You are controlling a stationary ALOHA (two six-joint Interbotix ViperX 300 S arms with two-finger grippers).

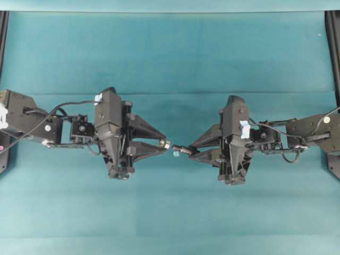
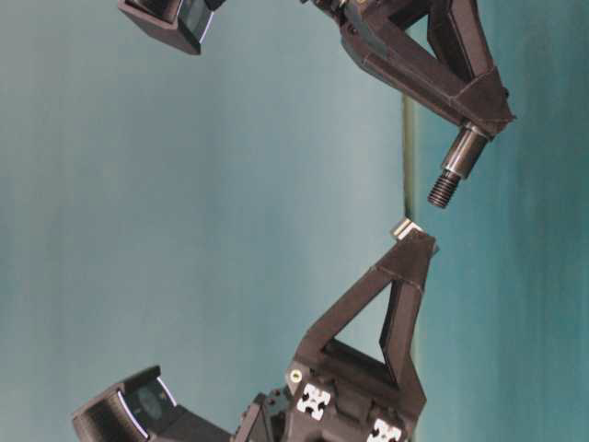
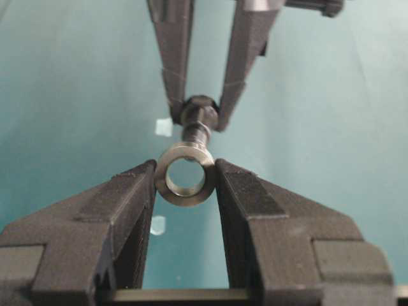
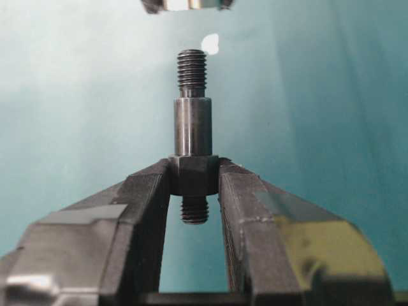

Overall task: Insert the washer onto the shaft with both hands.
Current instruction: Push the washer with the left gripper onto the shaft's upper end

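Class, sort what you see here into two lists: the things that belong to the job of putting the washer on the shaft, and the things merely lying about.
Belong to the job:
- washer, clamped in the left gripper
- shaft, clamped at its collar in the right gripper

Lying about:
- small pale square bit on the teal cloth, beneath the gap between the grippers

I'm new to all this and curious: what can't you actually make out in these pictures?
- Overhead view: the washer and shaft are too small for detail.
- Table-level view: both arms are cut off by the frame edges.
- Right wrist view: the left gripper is cropped at the top.
- Left wrist view: the shaft's threads hide behind the washer.
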